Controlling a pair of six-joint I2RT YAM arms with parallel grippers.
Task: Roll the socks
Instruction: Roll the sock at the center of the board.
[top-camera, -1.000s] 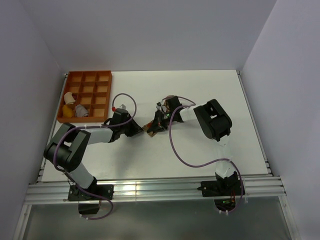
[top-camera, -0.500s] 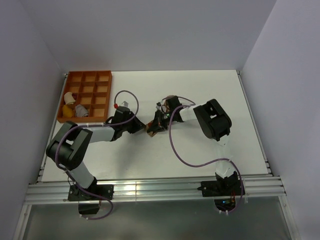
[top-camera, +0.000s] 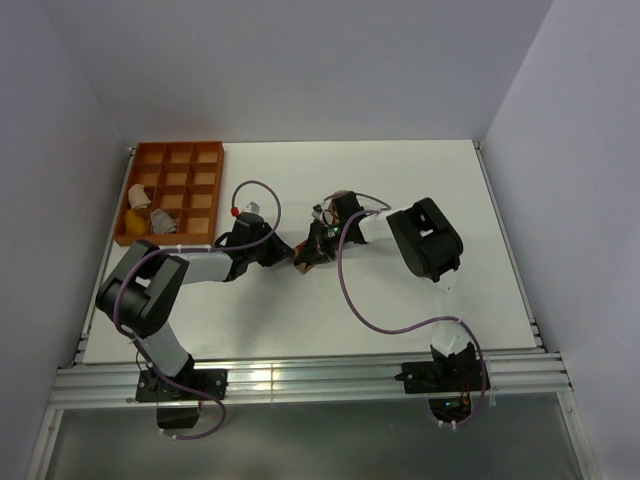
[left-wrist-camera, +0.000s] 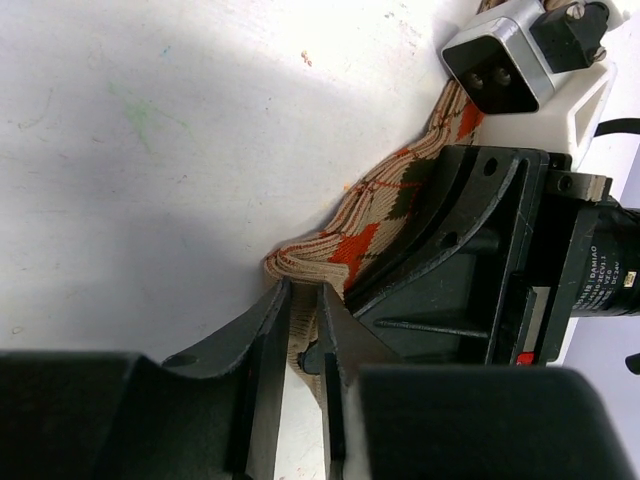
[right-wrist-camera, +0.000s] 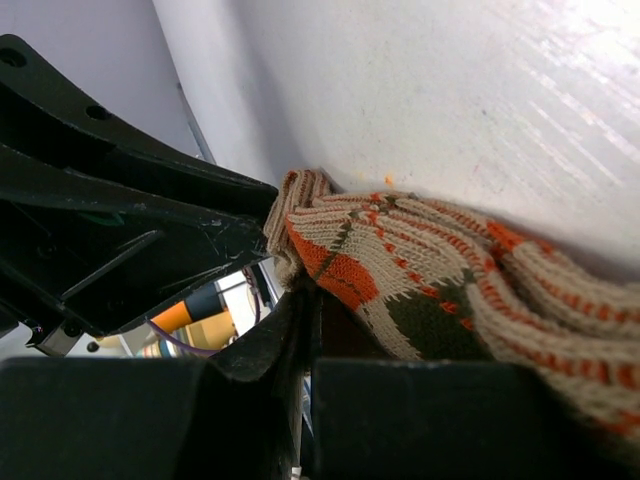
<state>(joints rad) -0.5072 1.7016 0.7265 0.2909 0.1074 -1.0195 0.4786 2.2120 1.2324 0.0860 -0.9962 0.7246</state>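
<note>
— Top external view: what is sitting on the flat white table (top-camera: 400, 180)?
— An orange plastic tray with a grid of square compartments (top-camera: 208, 172) is lying at the far left corner. Three small bundles are crowding its near-left cells. A cream roll (top-camera: 137, 197) is leaning at the left rim, a yellow-tan lump (top-camera: 143, 218) is sitting just nearer, and a grey piece (top-camera: 164, 223) is lying beside that. They are too small for me to say what they are.
— And the sock?
— The tan knitted sock with orange-red and dark argyle diamonds (left-wrist-camera: 395, 210) is lying on the table near its middle, well apart from the tray. Both arms are reaching over it from opposite sides.
— How is the left gripper (left-wrist-camera: 302, 292) standing?
— Its two black fingers are sitting nearly together at the sock's ribbed edge. A sliver of tan fabric is showing in the narrow gap, so it is pinching that edge.
— And the right gripper (right-wrist-camera: 305, 300)?
— In the left wrist view its black body is resting over the sock's middle. In its own view the fingers are lying close together, with the sock bunching against their tips. I cannot tell whether any fabric is caught between them.
— Are the two grippers touching?
— They are facing each other, just beside one another; whether they are touching is not clear.
</note>
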